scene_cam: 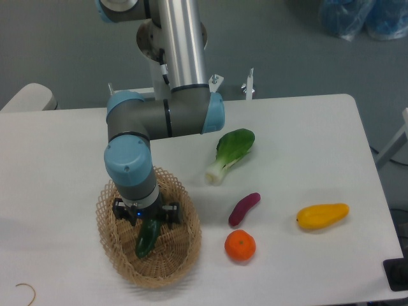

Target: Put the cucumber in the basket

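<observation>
The dark green cucumber (146, 239) lies inside the tan wicker basket (178, 258) at the front left of the table. My gripper (148, 223) hangs straight down over the basket, right at the cucumber's upper end. The wrist hides the fingertips, so I cannot tell whether the fingers still hold the cucumber or are apart from it. The cucumber's lower end points toward the basket's front and seems to rest on the basket floor.
A bok choy (231, 153) lies at the table's middle. A purple sweet potato (244, 208), an orange (240, 246) and a yellow fruit (322, 215) lie to the right of the basket. A thin hook (25, 292) lies at the front left corner.
</observation>
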Robot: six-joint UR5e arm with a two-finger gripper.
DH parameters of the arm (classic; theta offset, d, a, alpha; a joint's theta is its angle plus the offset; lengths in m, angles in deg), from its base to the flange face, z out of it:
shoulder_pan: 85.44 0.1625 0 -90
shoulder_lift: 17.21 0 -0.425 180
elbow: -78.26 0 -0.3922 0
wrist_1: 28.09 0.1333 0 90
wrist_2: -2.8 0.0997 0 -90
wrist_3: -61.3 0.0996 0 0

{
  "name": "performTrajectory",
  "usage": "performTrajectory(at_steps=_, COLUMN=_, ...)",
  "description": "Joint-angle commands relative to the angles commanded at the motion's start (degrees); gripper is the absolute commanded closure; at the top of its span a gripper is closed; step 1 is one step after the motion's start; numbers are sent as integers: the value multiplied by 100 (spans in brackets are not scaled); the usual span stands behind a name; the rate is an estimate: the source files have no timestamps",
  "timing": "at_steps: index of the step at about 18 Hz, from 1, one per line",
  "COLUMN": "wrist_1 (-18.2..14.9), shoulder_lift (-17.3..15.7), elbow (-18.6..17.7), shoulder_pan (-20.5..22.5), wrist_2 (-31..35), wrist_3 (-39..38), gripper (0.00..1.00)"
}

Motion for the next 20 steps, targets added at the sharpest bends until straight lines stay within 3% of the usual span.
performTrajectory(at_steps=3, wrist_1=-52, shoulder_lift=-280, elbow=62, shoulder_pan=350, wrist_2=203, wrist_3=1201, gripper=0)
performTrajectory(at_steps=6, wrist_1=-132, shoulder_lift=-720, elbow=54, shoulder_pan=1044, wrist_2=151, wrist_3=2274, gripper=0)
performTrajectory(at_steps=9, wrist_1=-237, shoulder_lift=-931, elbow=54, shoulder_pan=1747, wrist_2=90, wrist_3=3960, gripper=0)
performTrajectory(at_steps=12, wrist_1=-264, shoulder_lift=-976, elbow=106, shoulder_pan=2528, wrist_2=-339, wrist_3=5594, gripper=0)
performTrajectory(at_steps=16, wrist_1=-421, shoulder_lift=-1116, elbow=124, shoulder_pan=3128, wrist_2=-552, wrist_3=7152, gripper=0)
performTrajectory(at_steps=20, wrist_1=-483, shoulder_lift=-1187, elbow=80, shoulder_pan=3480, wrist_2=-920, wrist_3=7920, gripper=0)
